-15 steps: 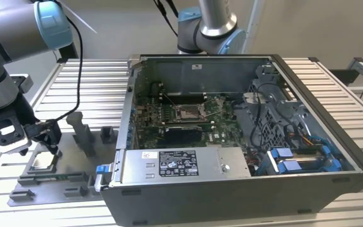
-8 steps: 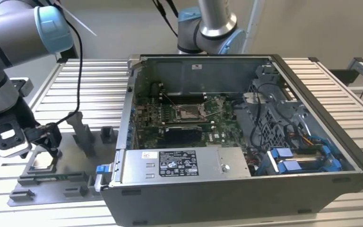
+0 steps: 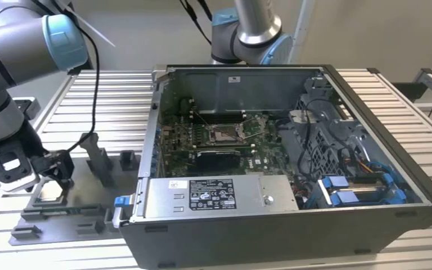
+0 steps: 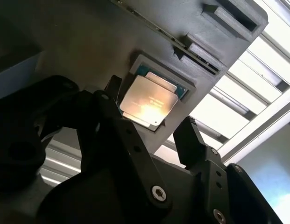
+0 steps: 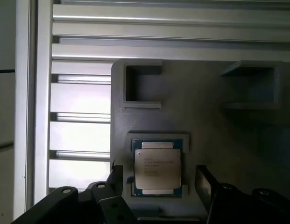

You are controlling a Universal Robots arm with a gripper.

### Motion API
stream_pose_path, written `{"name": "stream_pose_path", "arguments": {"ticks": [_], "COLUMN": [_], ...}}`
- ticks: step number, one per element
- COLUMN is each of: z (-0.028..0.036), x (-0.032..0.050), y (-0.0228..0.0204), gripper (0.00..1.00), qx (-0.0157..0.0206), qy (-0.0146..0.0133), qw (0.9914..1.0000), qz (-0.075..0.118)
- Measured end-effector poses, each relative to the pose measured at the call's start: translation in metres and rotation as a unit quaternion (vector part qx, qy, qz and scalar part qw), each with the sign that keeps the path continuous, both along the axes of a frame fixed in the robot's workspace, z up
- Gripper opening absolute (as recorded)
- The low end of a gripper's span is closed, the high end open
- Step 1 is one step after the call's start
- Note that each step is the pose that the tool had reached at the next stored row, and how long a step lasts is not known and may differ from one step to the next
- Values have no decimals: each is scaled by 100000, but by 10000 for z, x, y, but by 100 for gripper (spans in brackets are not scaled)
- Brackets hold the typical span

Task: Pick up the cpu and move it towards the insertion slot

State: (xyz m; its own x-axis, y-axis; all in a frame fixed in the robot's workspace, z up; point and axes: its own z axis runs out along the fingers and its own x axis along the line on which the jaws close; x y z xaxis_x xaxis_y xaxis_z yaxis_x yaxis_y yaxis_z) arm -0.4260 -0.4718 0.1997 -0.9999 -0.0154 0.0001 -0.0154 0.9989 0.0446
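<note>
Gripper [image 5: 159,179] wide open, straddling the cpu [image 5: 157,168], not yet clamped. Cpu lies flat in grey fixture [image 5: 205,126] on desk [image 3: 111,95]. In the exterior view, insertion slot [image 3: 224,134] sits approx 2 o'clock from gripper. Pickup & move: not done.

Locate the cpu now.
In both wrist views the cpu lies in a recess of the grey fixture, straddled by the open gripper, at the exterior view's left.
</note>
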Motion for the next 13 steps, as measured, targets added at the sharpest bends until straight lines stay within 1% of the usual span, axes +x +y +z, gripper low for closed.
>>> {"name": "stream_pose_path", "arguments": {"ticks": [7, 13], "z": [-78, -139], "x": [-4, -5], "y": [0, 0], "gripper": [100, 100], "qx": [-1, -86], "qy": [1, 2], "qw": [100000, 100000], "qz": [260, 265]}}
